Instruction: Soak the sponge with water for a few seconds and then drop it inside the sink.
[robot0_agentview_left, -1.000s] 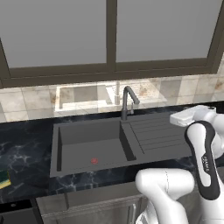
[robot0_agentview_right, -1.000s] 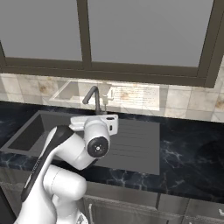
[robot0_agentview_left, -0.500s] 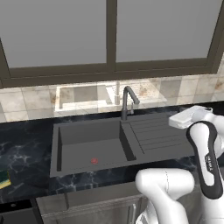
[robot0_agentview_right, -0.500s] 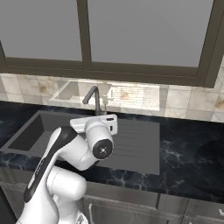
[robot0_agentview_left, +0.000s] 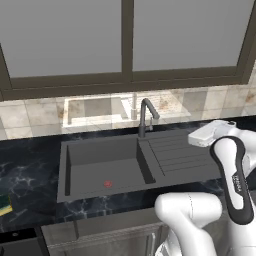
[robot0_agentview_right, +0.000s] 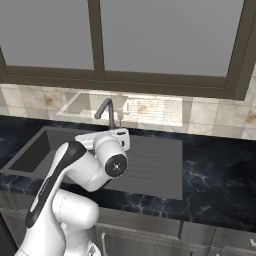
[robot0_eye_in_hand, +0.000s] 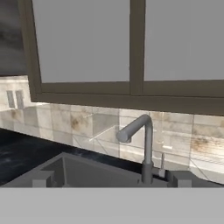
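**Sponge at the far left counter edge, arm raised over the drainboard**

In the left base view, the sponge (robot0_agentview_left: 4, 203) lies at the far left on the black marbled countertop (robot0_agentview_left: 30, 167), cut by the frame edge, its yellow body and dark green layer both showing. It sits well apart from the sink (robot0_agentview_left: 100, 167), whose dark grey basin carries a small red drain mark (robot0_agentview_left: 107, 184) on its floor. Right of the basin comes the ribbed drainboard (robot0_agentview_left: 175, 152), and behind the divide between them stands the dark curved faucet (robot0_agentview_left: 146, 116), its spout pointing right in this view (no stream is seen under it).

Further right, the gripper (robot0_agentview_left: 200, 136) hangs above the right end of the drainboard, carried on the white arm, with nothing visible in it; whether the fingers are apart or together cannot be told from either base view.

In the hand view, two grey finger tips (robot0_eye_in_hand: 42, 179) rise at the bottom, set wide apart, with the faucet and the sink's far rim between them. A tiled backsplash (robot0_agentview_left: 35, 115) and a dark-framed window (robot0_agentview_left: 127, 45) run behind.
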